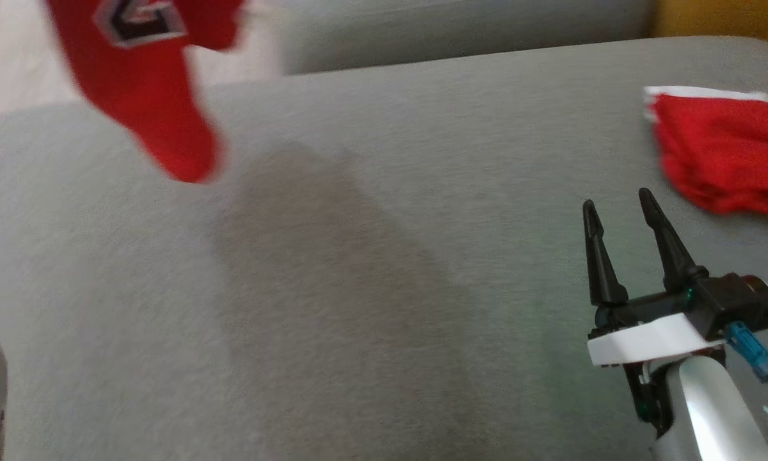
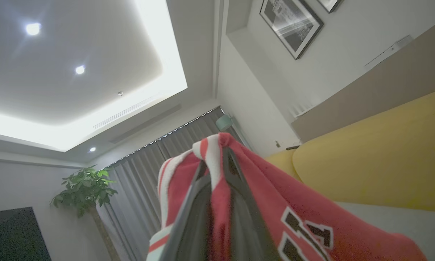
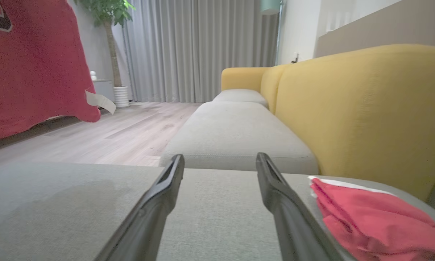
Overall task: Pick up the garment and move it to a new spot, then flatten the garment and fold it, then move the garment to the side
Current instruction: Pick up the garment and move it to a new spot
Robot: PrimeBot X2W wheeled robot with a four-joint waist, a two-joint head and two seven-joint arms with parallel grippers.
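Red garment (image 1: 147, 109) hangs blurred at the head view's upper left, above the grey cushion (image 1: 358, 269). The right gripper (image 1: 617, 200) stands spread and empty at lower right, near a plain red cloth (image 1: 723, 147). Left wrist view: the left gripper (image 2: 216, 159), pointing toward the ceiling (image 2: 76, 54), is clenched on the garment's striped edge. Right wrist view: fingers apart above the cushion, garment hanging at upper left.
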